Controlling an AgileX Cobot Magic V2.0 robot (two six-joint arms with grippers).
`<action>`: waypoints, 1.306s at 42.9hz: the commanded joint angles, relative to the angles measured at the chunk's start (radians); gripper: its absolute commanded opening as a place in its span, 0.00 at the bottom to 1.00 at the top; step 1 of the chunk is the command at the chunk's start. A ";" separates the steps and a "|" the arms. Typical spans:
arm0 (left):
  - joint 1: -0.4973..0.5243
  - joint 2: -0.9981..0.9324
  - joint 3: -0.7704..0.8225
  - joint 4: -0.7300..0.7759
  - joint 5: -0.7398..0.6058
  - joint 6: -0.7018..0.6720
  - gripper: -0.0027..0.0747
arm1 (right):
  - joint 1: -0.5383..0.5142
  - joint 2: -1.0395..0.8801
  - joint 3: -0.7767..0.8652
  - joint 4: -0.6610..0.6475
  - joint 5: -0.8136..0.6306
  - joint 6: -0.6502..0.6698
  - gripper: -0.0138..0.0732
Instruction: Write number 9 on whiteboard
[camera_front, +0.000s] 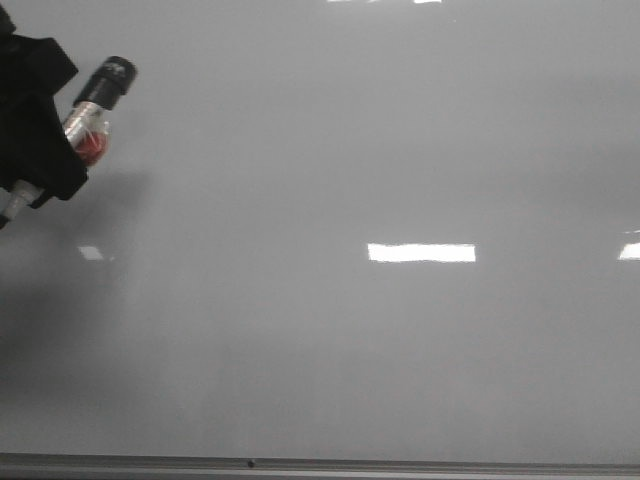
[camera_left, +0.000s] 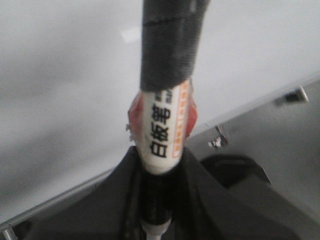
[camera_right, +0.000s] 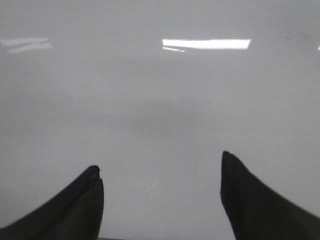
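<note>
At the upper left of the front view, the robot's left gripper pinches a white-barrelled whiteboard marker with a black cap, red label print and grey tape wrapped round its upper barrel, holding it tilted over the large glossy white-grey whiteboard with a grey metal edge strip. The board shows only ceiling-light reflections; no stroke of the number 9 is visible anywhere on it, so the writing step appears not to have begun. The black end pointing up and away from the gripper looks like a cap; whether the writing tip is bared at the lower end cannot be told from these views.

In the left wrist view the marker sits clamped between the dark gripper pads, its printed barrel clear against the board and the metal edge strip running diagonally behind it. The right gripper hangs spread and empty over bare board, its two dark fingertips well apart.

The next move likely calls for bringing the two grippers together so the right one takes the marker from the left, then tracing a closed loop and a straight tail with steady, light pressure. Nothing stands in the way on the board itself; the main risks seem to be a capped or poorly angled tip, and glare hiding a faint line.
</note>
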 joint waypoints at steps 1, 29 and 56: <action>-0.067 -0.036 -0.079 -0.063 0.116 0.090 0.01 | 0.001 0.096 -0.094 0.139 0.019 -0.138 0.76; -0.231 -0.036 -0.120 -0.385 0.436 0.567 0.01 | 0.320 0.785 -0.526 0.824 0.598 -0.735 0.76; -0.231 -0.036 -0.120 -0.387 0.359 0.568 0.01 | 0.496 1.043 -0.642 0.857 0.664 -0.760 0.57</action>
